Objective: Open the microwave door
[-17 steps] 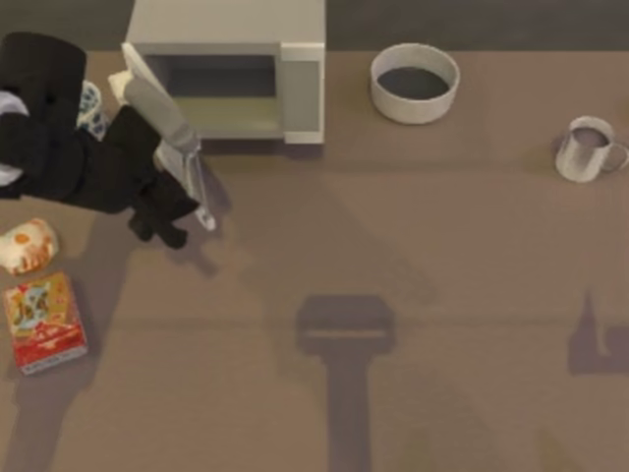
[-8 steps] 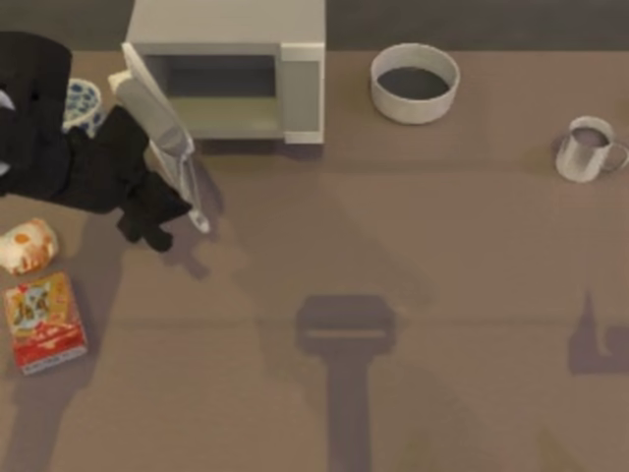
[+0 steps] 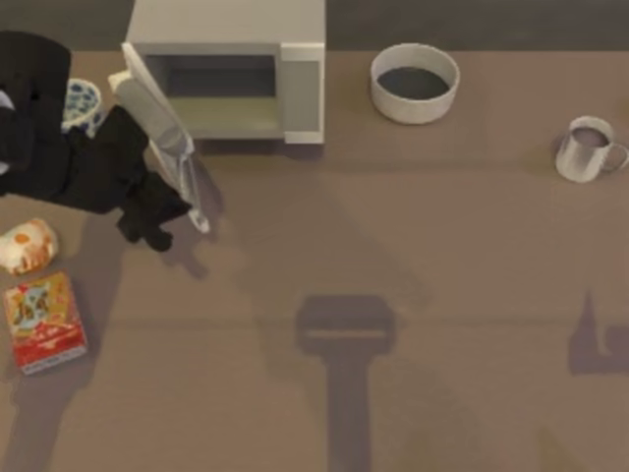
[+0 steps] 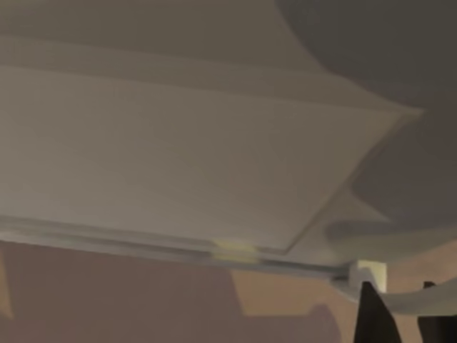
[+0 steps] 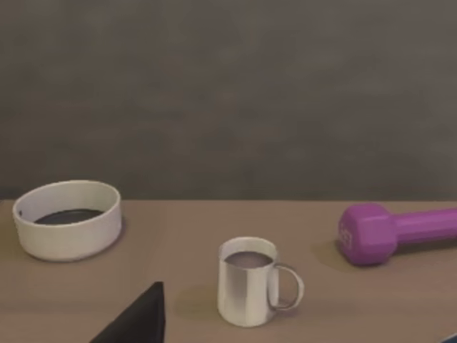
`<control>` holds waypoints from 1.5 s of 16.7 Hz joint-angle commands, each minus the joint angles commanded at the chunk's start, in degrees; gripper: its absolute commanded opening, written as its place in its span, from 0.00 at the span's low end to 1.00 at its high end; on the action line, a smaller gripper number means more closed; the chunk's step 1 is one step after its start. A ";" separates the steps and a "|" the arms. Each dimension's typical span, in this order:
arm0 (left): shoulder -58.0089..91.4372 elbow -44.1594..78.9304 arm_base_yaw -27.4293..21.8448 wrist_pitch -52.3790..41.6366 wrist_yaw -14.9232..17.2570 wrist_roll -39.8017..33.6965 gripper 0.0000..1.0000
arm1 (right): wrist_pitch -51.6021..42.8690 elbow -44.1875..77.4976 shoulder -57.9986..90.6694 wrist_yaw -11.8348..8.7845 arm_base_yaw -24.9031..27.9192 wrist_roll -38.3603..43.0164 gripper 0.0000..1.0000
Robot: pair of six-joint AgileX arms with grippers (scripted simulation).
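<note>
Right of the microwave (image 3: 231, 69): bowl (image 3: 415, 83); farther right, mug (image 3: 588, 148); front-left, box (image 3: 44, 322)

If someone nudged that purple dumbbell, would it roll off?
The purple dumbbell lies on its side with a rounded head, so it would probably roll a little. It looks solid, likely heavy for its size, and stiff.

One microwave (image 3: 236, 69) with one microwave door (image 3: 162, 123) stands on the tabletop (image 3: 442, 256), the door just beside the left tool (image 3: 147, 228). Near that tool lie one red box (image 3: 44, 323), one orange-and-white packet (image 3: 28, 245) and one blue-patterned item (image 3: 81, 101). Well apart from it are one white bowl (image 3: 415, 83) and one metal mug (image 3: 587, 149). One purple dumbbell (image 5: 396, 233) shows near the mug in the right wrist view.
</note>
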 joint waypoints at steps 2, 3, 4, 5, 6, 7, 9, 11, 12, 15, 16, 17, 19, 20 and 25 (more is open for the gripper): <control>0.00 0.00 0.00 0.00 0.00 0.00 0.00 | 0.00 0.00 0.00 0.00 0.00 0.00 1.00; 0.00 0.00 0.00 0.00 0.00 0.00 0.00 | 0.00 0.00 0.00 0.00 0.00 0.00 1.00; 0.00 0.00 0.00 0.00 0.00 0.00 0.00 | 0.00 0.00 0.00 0.00 0.00 0.00 1.00; 0.00 0.00 0.00 0.00 0.00 0.00 0.00 | 0.00 0.00 0.00 0.00 0.00 0.00 1.00; 0.00 0.00 0.00 0.00 0.00 0.00 0.00 | 0.00 0.00 0.00 0.00 0.00 0.00 1.00; 0.00 0.00 0.00 0.00 0.00 0.00 0.00 | 0.00 0.00 0.00 0.00 0.00 0.00 1.00; 0.00 0.00 0.00 0.00 0.00 0.00 0.00 | 0.00 0.00 0.00 0.00 0.00 0.00 1.00; 0.00 0.00 0.00 0.00 0.00 0.00 0.00 | 0.00 0.00 0.00 0.00 0.00 0.00 1.00; 0.00 0.00 0.00 0.00 0.00 0.00 0.00 | 0.00 0.00 0.00 0.00 0.00 0.00 1.00; -0.05 -0.18 -0.20 -0.20 0.29 0.00 0.00 | 0.00 0.00 0.00 0.00 0.00 0.00 1.00; 0.15 -0.08 0.03 -0.61 0.50 0.53 0.00 | 0.00 0.00 0.00 0.00 0.00 0.00 1.00; 0.32 0.11 0.28 -1.11 0.79 1.32 0.00 | 0.00 0.00 0.00 0.00 0.00 0.00 1.00; 0.52 0.65 0.90 -2.01 1.48 3.01 0.00 | 0.00 0.00 0.00 0.00 0.00 0.00 1.00; 0.54 0.98 1.28 -2.42 1.88 3.83 0.00 | 0.00 0.00 0.00 0.00 0.00 0.00 1.00; 0.93 1.70 2.56 -4.49 3.20 7.11 0.00 | 0.00 0.00 0.00 0.00 0.00 0.00 1.00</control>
